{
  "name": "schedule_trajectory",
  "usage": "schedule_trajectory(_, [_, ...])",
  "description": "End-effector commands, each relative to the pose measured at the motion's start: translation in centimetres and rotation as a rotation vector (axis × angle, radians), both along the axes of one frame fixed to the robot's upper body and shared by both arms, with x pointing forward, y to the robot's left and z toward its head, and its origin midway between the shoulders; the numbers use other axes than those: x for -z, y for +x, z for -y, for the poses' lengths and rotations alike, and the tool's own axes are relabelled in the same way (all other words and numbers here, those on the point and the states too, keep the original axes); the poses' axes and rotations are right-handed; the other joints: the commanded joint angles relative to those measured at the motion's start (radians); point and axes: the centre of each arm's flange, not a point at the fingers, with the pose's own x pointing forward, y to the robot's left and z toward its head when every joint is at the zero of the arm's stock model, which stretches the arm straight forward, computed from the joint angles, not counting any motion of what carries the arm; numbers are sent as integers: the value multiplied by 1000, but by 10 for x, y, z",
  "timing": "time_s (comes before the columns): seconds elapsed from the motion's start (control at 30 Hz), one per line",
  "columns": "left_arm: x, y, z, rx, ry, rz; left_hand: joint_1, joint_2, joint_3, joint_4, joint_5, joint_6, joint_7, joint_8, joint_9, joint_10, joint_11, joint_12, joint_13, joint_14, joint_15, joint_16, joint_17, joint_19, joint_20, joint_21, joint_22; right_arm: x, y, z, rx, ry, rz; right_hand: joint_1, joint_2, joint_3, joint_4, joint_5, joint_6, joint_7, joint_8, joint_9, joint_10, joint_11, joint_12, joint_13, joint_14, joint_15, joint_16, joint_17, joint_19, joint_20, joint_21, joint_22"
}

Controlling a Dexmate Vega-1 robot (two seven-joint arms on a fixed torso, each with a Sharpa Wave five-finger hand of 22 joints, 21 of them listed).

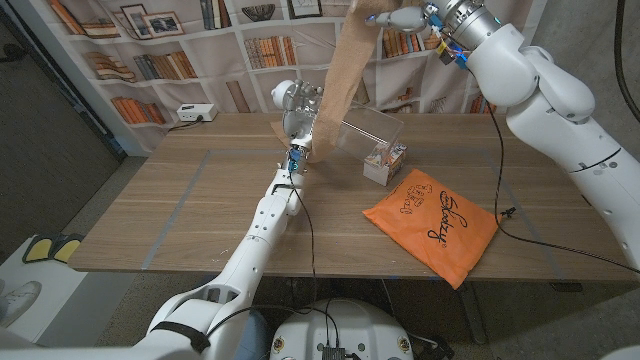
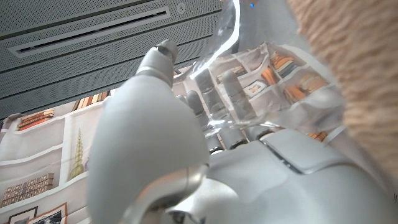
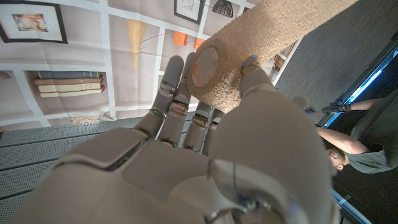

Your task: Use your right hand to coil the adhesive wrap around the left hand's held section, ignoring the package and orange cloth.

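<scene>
Glossy white arm shells, grey-silver left hand [image 1: 296,100] and right hand [image 3: 205,124] — thin black cables, perhaps blue lights at wrists.

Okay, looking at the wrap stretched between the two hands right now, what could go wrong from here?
1. The right hand holds the roll high with a long tan strip of adhesive wrap stretched down to the left hand; coiling could twist the strip or stick it to itself.
2. The clear package sits right beside the left hand, so a sweep around could knock it.
3. The roll may slip from the fingers.
</scene>
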Motion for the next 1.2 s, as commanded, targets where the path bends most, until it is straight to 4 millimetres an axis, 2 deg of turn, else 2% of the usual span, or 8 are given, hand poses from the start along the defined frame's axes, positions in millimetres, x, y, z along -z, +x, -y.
schedule_trajectory(0.03, [-3, -17, 0, 37, 11, 47, 83, 95, 2, 1, -2, -1, -1, 5, 1, 4, 1, -3, 2, 54, -44, -2, 6, -2, 0, 7, -1, -13, 40, 22, 51, 76, -71, 0, 21, 115, -3, 4, 91, -99, 6, 3, 119, -119, 28, 70, 91, -228, -1, 6, -7, -148, 8, 1])
schedule_trajectory(0.33, [-2, -19, -5, 31, 5, 52, 84, 95, 2, 1, -3, -3, -2, 6, -1, 3, -2, -3, 4, 53, -44, -4, 7, -3, 0, 7, -1, -10, 64, 41, 103, 131, -126, -1, 22, 117, -3, 4, 90, -99, 6, 4, 121, -119, 28, 71, 89, -228, -5, 10, -14, -147, 14, 0])
schedule_trajectory(0.5, [-4, -22, -3, 39, 8, 74, 83, 95, 1, 1, -3, -3, 0, 8, -1, 5, 2, -5, 3, 54, -44, -4, 7, -3, 0, 8, -1, -1, 78, 47, 128, 139, -174, -1, 22, 118, -3, 3, 89, -100, 6, 5, 119, -118, 27, 73, 90, -228, -6, 13, -17, -147, 17, -1])
schedule_trajectory(0.83, [-4, -15, 6, 91, 13, 58, 84, 95, 1, 0, -3, -5, 0, 9, -3, 3, 1, -4, 8, 53, -44, -5, 9, -4, 0, 7, -1, 19, 101, 53, 149, 140, -254, -1, 21, 121, -4, 3, 91, -99, 6, 6, 119, -119, 24, 72, 89, -228, -11, 16, -23, -146, 23, -2])
schedule_trajectory(1.2, [-7, -24, 6, 109, 7, 98, 85, 96, 1, 1, -4, -4, 2, 12, -4, 2, 0, -5, 11, 53, -45, -7, 8, -3, 0, 8, -1, 30, 118, 66, 174, 151, -308, -1, 22, 124, -4, 3, 90, -100, 6, 8, 118, -119, 23, 74, 90, -228, -15, 19, -29, -145, 28, -4])
